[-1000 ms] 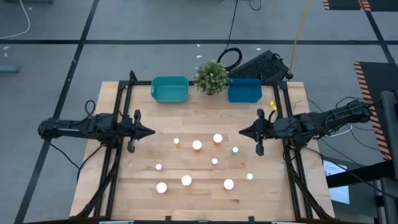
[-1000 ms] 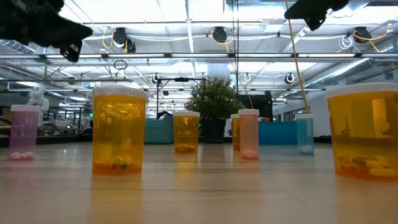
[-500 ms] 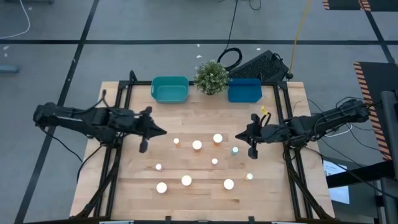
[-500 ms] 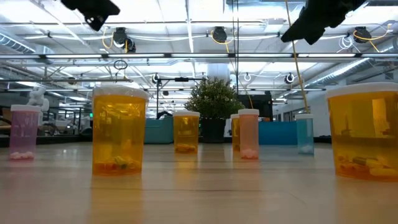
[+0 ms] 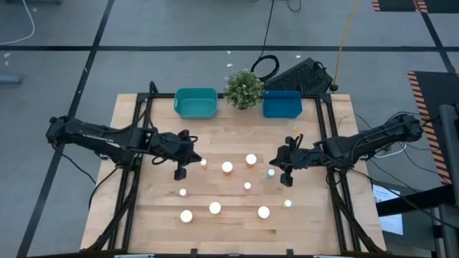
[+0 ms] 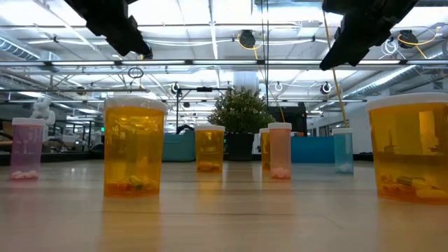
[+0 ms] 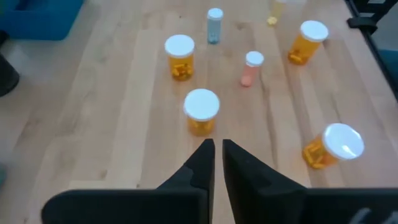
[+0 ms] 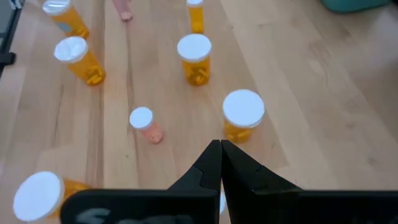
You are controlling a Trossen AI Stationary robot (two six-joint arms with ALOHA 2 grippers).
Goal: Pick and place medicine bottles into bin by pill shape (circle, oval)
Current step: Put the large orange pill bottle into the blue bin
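Note:
Several medicine bottles with white caps stand upright on the wooden table (image 5: 143,215), among them amber ones (image 5: 227,167) (image 5: 251,159), a small pink one (image 5: 247,185) and a small blue one (image 5: 271,173). My left gripper (image 5: 196,159) hovers slightly open above the table, left of the group, with an amber bottle (image 7: 201,111) just ahead of its tips (image 7: 216,149). From the right, my right gripper (image 5: 273,163) hovers shut near the blue bottle, and another amber bottle (image 8: 242,115) stands ahead of its tips (image 8: 221,150). Neither touches a bottle.
A teal bin (image 5: 196,102) and a blue bin (image 5: 282,104) stand at the table's far edge with a green potted plant (image 5: 244,87) between them. More bottles (image 5: 186,216) (image 5: 263,212) stand toward the near edge. A keyboard (image 5: 301,74) lies behind the blue bin.
Both grippers have moved in from the table's sides toward the bottles in the middle. The left went toward the right edge and the right went toward the left edge, each slightly nearer. The right has also come lower. The bottles have stayed in place.

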